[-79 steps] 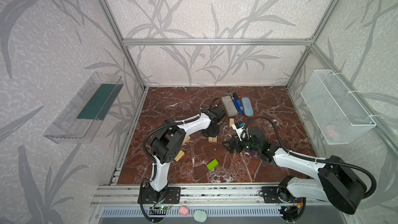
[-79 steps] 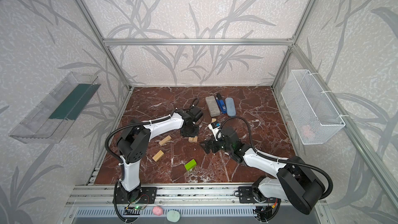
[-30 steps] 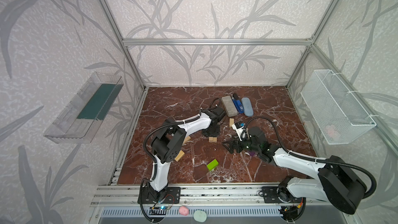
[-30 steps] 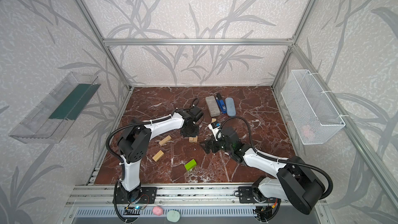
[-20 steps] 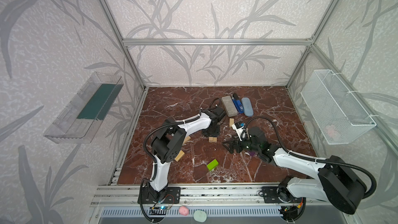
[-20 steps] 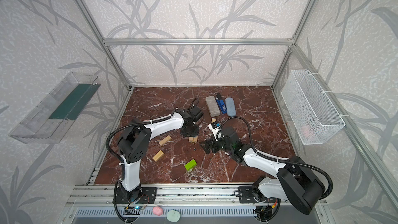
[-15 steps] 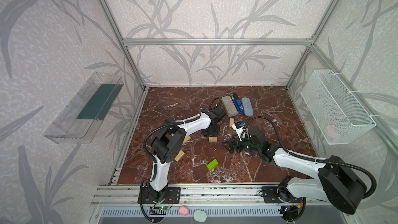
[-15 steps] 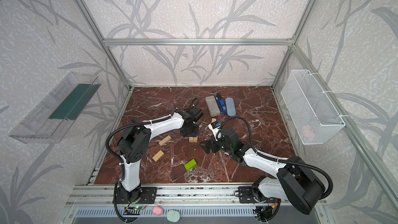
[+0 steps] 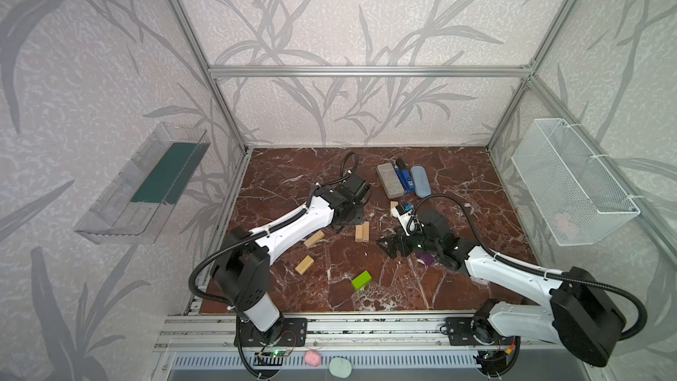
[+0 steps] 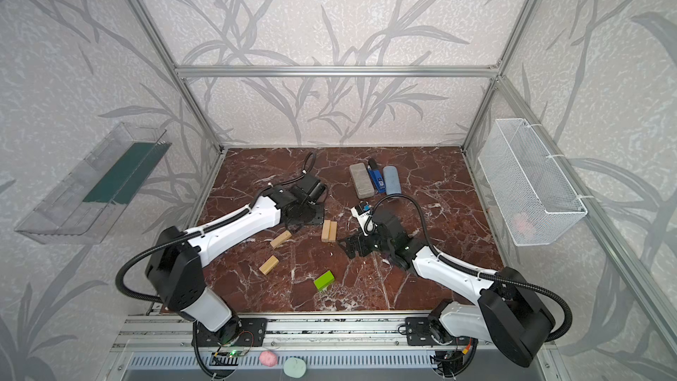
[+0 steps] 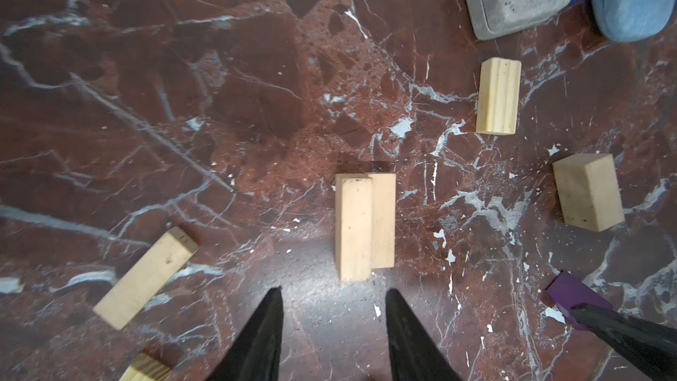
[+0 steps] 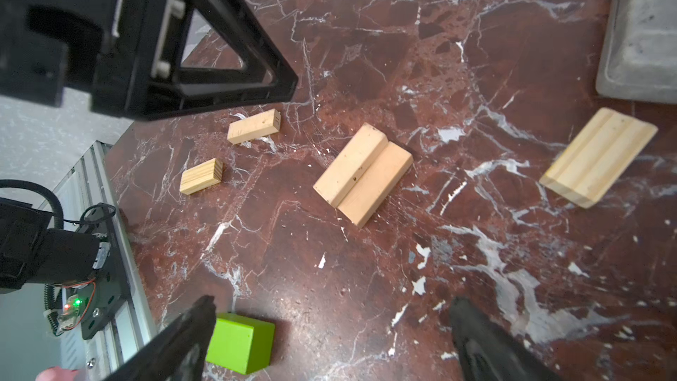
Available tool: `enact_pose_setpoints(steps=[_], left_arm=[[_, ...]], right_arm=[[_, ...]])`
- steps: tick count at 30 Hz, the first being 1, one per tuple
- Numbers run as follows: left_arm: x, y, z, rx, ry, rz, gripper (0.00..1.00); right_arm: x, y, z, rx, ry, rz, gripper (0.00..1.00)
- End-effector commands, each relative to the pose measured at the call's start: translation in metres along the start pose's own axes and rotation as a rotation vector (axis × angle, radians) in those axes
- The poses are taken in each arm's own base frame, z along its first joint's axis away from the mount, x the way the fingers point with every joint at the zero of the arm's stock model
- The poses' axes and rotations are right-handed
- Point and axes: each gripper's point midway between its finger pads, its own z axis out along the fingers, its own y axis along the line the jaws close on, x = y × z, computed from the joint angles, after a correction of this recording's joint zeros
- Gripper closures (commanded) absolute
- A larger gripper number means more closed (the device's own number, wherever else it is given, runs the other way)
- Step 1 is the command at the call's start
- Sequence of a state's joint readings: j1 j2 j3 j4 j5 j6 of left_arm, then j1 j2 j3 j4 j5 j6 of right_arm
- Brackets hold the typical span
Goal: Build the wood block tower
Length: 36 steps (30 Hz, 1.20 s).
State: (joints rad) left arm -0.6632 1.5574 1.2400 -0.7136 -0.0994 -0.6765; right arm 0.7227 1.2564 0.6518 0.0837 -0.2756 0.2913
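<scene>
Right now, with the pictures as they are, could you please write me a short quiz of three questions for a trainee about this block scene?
1. True or false: the lime-green block rests on top of a wood plank.
2. The two pale planks just ahead of the left gripper are: A) touching side by side, B) lying apart, C) crossed.
3. What does the left gripper hold between its jaws?
Key: 1. False; the lime-green block lies alone on the table, touching no other block. 2. A. 3. Nothing; its jaws stand apart and empty.
</scene>
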Motion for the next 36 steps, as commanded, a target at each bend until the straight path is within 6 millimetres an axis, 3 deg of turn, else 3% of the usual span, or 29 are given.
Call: enact_pose_setpoints(steps=[1,8,15,17,26,36], left_arm=[[-0.006,0.032,-0.018,-0.047,-0.094,-0.06,0.55],[0.001,0.093,-0.055,-0.057,-0.177,-0.16,0.52],[0.007,0.139,-0.081,-0.126,-0.206,-0.219,0.49],[0.01,0.152,-0.087,-0.149,-0.217,-0.243,0.48],[0.022,0.179,-0.11,-0.169,-0.272,-0.334,0.46],[0.031,0.188,-0.132,-0.174,-0.317,-0.356,0.43]], right_arm=[[-0.002,0.013,0.006,0.057,0.102,-0.038,0.02],[-0.008,0.067,0.037,0.071,0.222,-0.058,0.03],[-0.008,0.081,0.082,0.121,0.261,0.096,0.1],[0.005,0.094,0.101,0.138,0.295,0.091,0.11],[0.016,0.1,0.164,0.204,0.287,0.187,0.2],[0.019,0.096,0.21,0.266,0.271,0.157,0.25]])
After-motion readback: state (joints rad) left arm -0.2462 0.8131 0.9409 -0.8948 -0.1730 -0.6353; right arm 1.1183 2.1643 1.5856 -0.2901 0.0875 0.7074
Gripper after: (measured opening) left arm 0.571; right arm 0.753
